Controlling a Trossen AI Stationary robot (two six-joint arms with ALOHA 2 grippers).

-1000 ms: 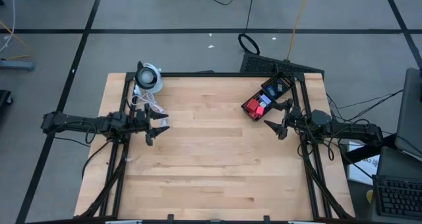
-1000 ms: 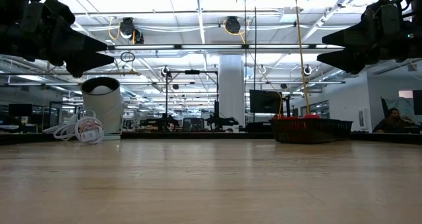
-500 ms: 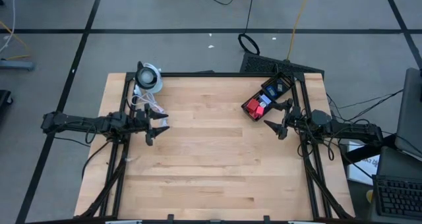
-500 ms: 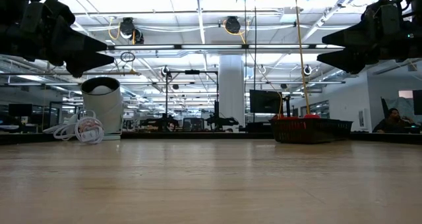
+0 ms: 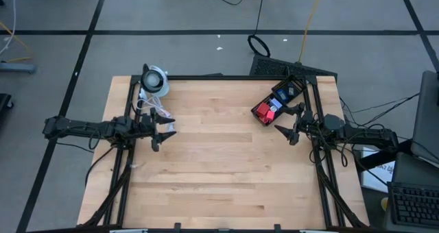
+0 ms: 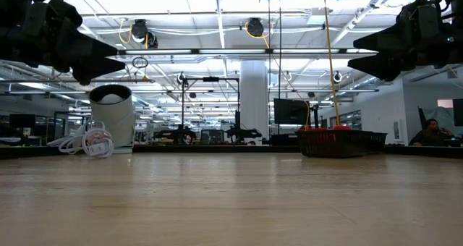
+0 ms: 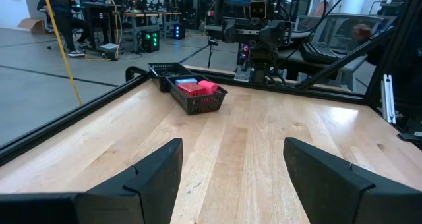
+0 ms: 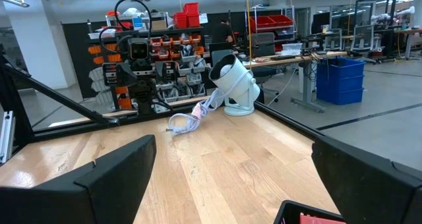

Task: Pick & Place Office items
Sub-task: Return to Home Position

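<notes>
The office items [image 5: 266, 110], small red, pink and blue blocks, lie inside a black mesh basket [image 5: 280, 88] at the table's far right; in the left wrist view the red and pink blocks [image 7: 198, 87] show in the basket [image 7: 195, 104]. My left gripper [image 5: 164, 132] hangs open above the table's left side, pointing level toward the right, with nothing between its fingers. My right gripper [image 5: 285, 123] hangs open above the right side, just in front of the basket, pointing level toward the left, and holds nothing. Both show high in the low view.
A round white-and-black device [image 5: 155, 79] stands at the far left corner, with a coiled white cable [image 5: 152, 107] lying beside it on the wood. A black frame [image 5: 226, 76] runs along the table's edges. The bare wooden top [image 5: 226, 164] stretches between the arms.
</notes>
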